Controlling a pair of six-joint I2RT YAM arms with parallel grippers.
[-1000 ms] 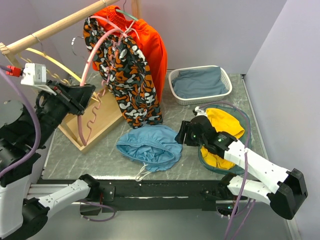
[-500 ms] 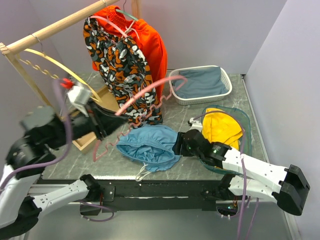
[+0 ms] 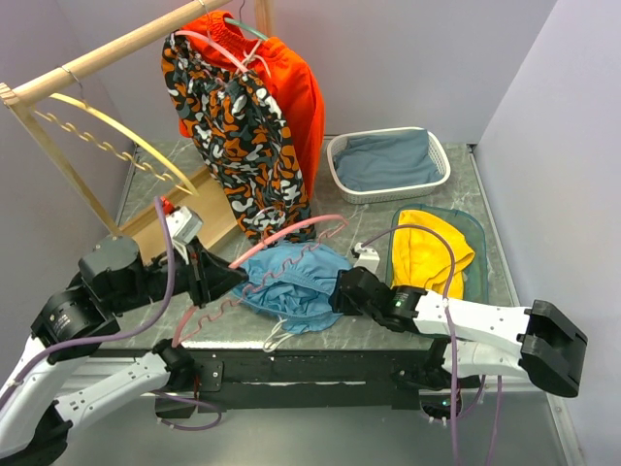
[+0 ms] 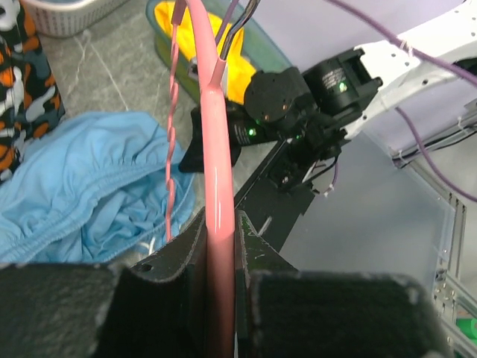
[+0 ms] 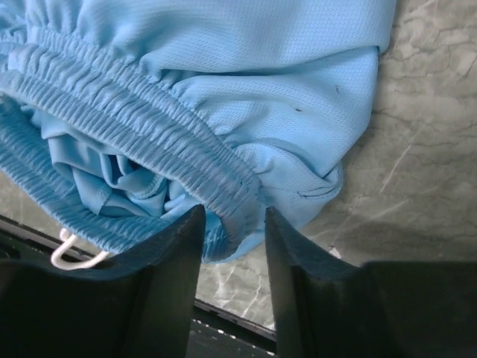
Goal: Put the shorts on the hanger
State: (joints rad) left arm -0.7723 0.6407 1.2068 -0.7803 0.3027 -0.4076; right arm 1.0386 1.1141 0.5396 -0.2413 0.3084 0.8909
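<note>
Overhead first. Crumpled near the middle of the marble table: shorts, sky-blue, waistband toward the near edge. Clamped in the left gripper, near left: hanger, pink, held well up and tilted, arching over the far side of the shorts, far tip just above their right end. Pushed against the right end of the shorts: right gripper. Far left, on a wooden rack: yellow hanger, camouflage shorts, orange shorts. Far right: white basket with grey-blue cloth. Right: teal tub with yellow cloth.

Next, left wrist. Pink bar pinched tight between both fingers, running up and away, notched lower bar just left of it. Blue fabric to the left, below the bar, not touching it.

Lastly, right wrist. Fingers apart, straddling the gathered waistband at the fabric's edge, cloth filling the gap; pinched firmly or only straddled, cannot tell. White drawstring at lower left. Bare marble to the right.
</note>
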